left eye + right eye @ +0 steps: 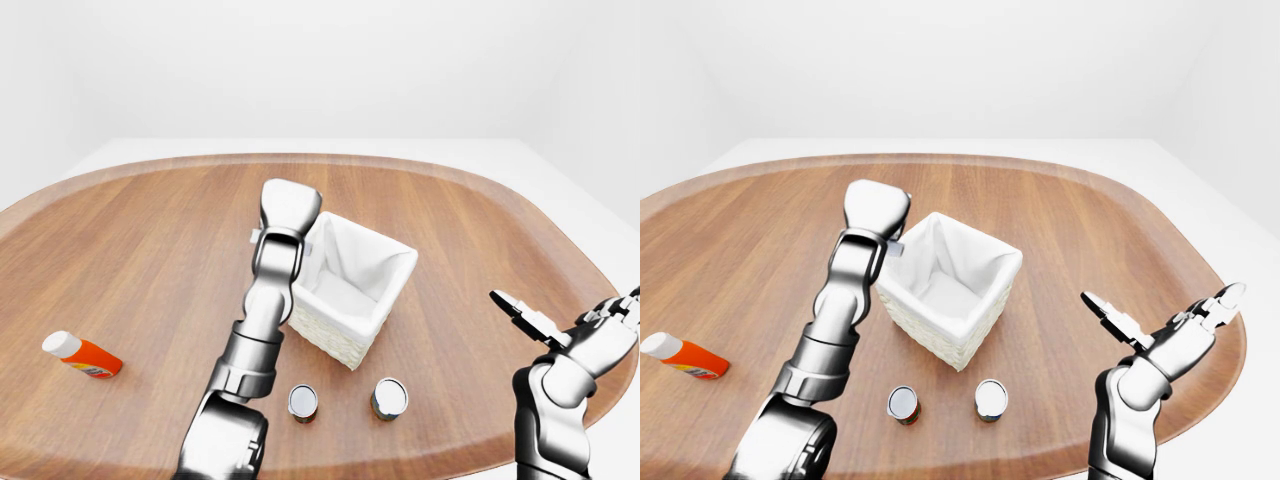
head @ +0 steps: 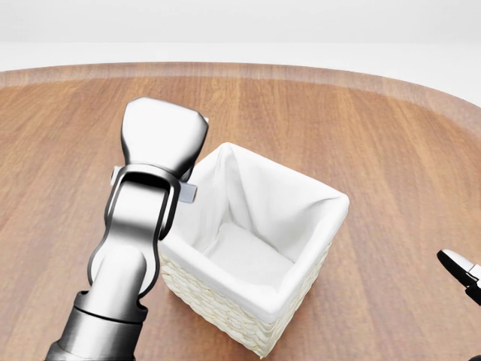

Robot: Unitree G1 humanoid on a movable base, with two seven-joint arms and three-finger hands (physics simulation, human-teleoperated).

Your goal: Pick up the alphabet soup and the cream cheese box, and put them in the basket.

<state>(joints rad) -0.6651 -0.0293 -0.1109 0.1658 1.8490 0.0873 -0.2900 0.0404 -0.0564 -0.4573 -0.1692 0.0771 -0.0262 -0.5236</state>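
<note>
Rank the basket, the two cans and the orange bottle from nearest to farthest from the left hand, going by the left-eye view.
1. basket: right beside the left hand.
2. left can and right can: near the bottom edge below the basket, too close to call.
3. orange bottle: far left.
</note>
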